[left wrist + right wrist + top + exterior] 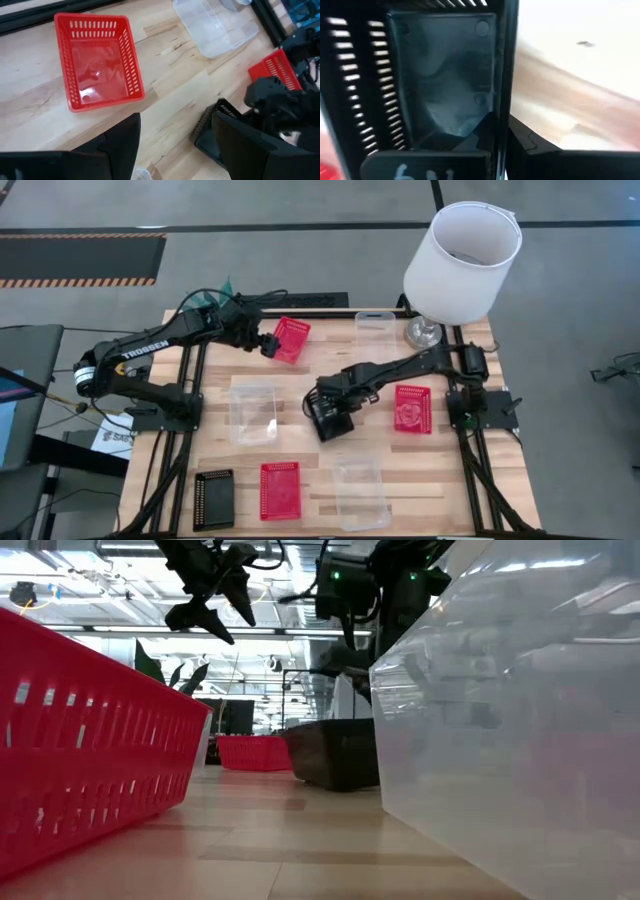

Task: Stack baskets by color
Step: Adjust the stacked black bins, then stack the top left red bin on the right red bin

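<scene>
Wooden table (300,480), lampshade (462,250) (white), scattered baskets (279,488)

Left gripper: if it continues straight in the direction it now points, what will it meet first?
Probably the bare wooden table, between the red basket and the black basket. The left gripper is open; depth is unclear.

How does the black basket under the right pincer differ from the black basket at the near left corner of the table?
The black basket mid-table has the right pincer shut on its wall; the black basket at the corner has nothing touching it. The mid-table one lies skewed to the table edges; the corner one lies square. Both are black with slotted walls.
</scene>
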`<state>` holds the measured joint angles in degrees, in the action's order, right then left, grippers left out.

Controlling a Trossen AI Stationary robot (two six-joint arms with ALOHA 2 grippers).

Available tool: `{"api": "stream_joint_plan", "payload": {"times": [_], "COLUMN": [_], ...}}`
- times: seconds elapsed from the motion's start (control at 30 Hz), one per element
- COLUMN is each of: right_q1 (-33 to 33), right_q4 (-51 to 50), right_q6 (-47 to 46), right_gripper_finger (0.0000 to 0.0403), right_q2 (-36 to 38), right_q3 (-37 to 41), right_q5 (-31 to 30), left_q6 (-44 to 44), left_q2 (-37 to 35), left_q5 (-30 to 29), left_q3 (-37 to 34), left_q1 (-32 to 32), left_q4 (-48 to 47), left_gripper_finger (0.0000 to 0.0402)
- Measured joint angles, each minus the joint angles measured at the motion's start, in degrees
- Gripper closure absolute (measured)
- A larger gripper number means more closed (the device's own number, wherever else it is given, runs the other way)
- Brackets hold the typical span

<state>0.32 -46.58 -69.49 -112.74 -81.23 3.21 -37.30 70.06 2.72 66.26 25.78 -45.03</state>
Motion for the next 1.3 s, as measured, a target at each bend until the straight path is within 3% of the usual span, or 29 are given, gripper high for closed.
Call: {"api": "stream_joint_plan", "payload": {"times": [0.2, 0.47, 0.63, 0.77, 1.0, 1.17, 1.3], "right_q1": [1.1, -1.6, -2.8, -3.1, -1.2, 0.9, 2.4], "right_q4": [6.5, 4.7, 1.7, -4.6, -29.3, -29.5, -26.7], "right_q6": [-1.3, 3.3, 8.2, 8.9, 2.9, 1.1, -2.4], "right_gripper_finger": [0.0363, 0.0291, 0.0245, 0.0225, 0.0226, 0.0229, 0.0229], "right_q2": [-0.1, 0.8, 5.7, 12.8, 18.6, 17.1, 16.9], "right_q3": [0.0, 0.0, 0.0, 0.0, 0.1, 5.4, 9.6], "right_q5": [-0.1, -2.8, -3.8, -9.3, -12.5, -13.7, -12.4], "left_q6": [0.0, -0.4, -1.5, -2.5, -7.8, -9.2, -8.5], "left_q2": [0.0, 0.0, 0.0, 0.1, 1.9, 4.6, 5.6], "left_q5": [0.0, 0.1, 3.0, 3.8, -2.4, -6.2, -13.9], "left_q3": [0.0, 0.0, 0.0, 0.0, -0.1, 0.0, -0.1], "left_q1": [0.0, 0.0, -1.8, -6.3, -16.7, -19.5, -18.0], "left_q4": [-0.7, -0.7, -0.8, -1.9, -3.2, -2.2, -2.0], "left_gripper_finger": [0.0168, 0.0168, 0.0168, 0.0168, 0.0168, 0.0168, 0.0168]}}
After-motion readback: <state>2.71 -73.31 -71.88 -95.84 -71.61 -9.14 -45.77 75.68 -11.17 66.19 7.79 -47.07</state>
